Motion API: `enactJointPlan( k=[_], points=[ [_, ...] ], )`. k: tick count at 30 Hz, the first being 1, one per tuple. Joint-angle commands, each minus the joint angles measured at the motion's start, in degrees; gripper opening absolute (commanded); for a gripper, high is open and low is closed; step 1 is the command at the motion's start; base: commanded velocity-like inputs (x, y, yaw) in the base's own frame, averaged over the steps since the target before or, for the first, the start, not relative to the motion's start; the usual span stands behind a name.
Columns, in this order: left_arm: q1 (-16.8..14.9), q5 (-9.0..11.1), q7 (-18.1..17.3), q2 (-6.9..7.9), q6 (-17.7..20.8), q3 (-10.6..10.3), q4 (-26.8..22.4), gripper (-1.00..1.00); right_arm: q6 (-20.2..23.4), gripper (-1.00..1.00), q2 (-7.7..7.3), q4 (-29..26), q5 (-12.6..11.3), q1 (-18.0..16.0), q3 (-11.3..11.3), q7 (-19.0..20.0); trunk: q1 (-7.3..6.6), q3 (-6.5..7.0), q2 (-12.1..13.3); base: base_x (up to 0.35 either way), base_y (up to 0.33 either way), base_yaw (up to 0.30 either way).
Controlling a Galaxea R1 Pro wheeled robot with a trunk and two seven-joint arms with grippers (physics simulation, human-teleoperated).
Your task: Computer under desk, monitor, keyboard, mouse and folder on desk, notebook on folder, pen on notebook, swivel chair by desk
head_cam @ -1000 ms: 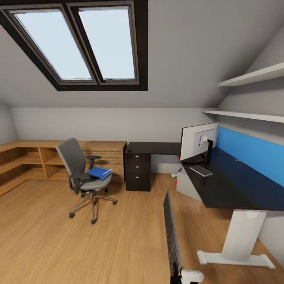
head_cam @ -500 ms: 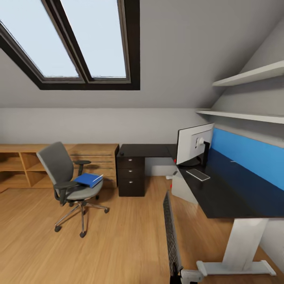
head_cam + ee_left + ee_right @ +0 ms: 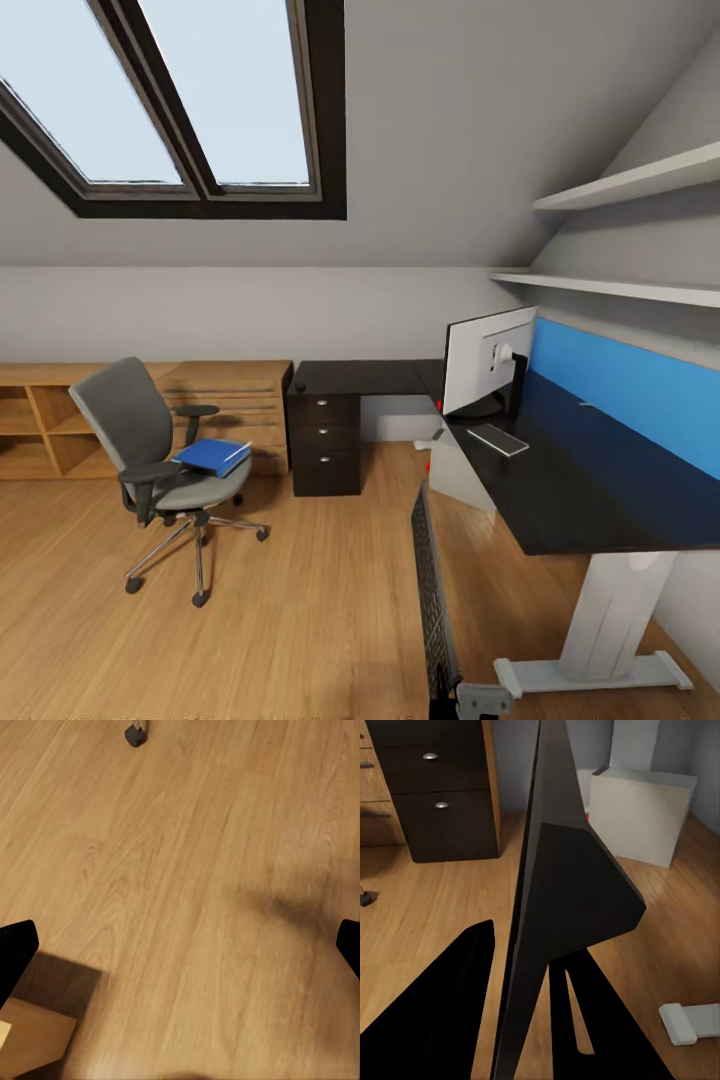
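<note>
Right gripper (image 3: pixel 529 1020) clamped on the flat black keyboard (image 3: pixel 432 590), held on edge, low in front of the black-topped desk (image 3: pixel 560 480); its lower end is cut off. Left gripper (image 3: pixel 180 952) spread wide, empty, over wood-grain floor (image 3: pixel 187 870). Blue folder (image 3: pixel 212 456) lies on the grey swivel chair (image 3: pixel 150 460), left. White-backed monitor (image 3: pixel 486 360) stands on the desk.

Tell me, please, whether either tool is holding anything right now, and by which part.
The right tool holds the keyboard edge-on, gripped at its near end by the long edge. The left tool is open over bare floor, holding nothing.
</note>
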Motion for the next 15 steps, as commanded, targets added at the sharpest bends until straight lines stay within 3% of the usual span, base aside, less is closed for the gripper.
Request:
enactJointPlan(
  k=[1, 9, 15],
  points=[
    [0.02, 0.51, 0.09, -0.03, 0.26, 0.03, -0.15, 1.0, -0.07, -1.0, 0.0, 0.01, -0.03, -0.05, 0.48, -0.52, 0.0, -0.15, -0.04, 0.0, 0.0, 0.0],
    [0.0, 0.51, 0.1, -0.03, -1.52, 0.03, -0.14, 1.0, 0.17, -1.0, -0.04, 0.01, -0.03, -0.05, 0.53, -0.52, 0.0, -0.88, -0.04, 0.009, 0.0, 0.0],
    [0.04, 0.51, 0.08, -0.03, -1.76, 0.03, -0.13, 1.0, 0.25, -1.0, -0.08, 0.01, -0.03, -0.05, 0.55, -0.5, 0.0, -1.42, -0.04, 0.247, 0.069, 0.0]
  ],
)
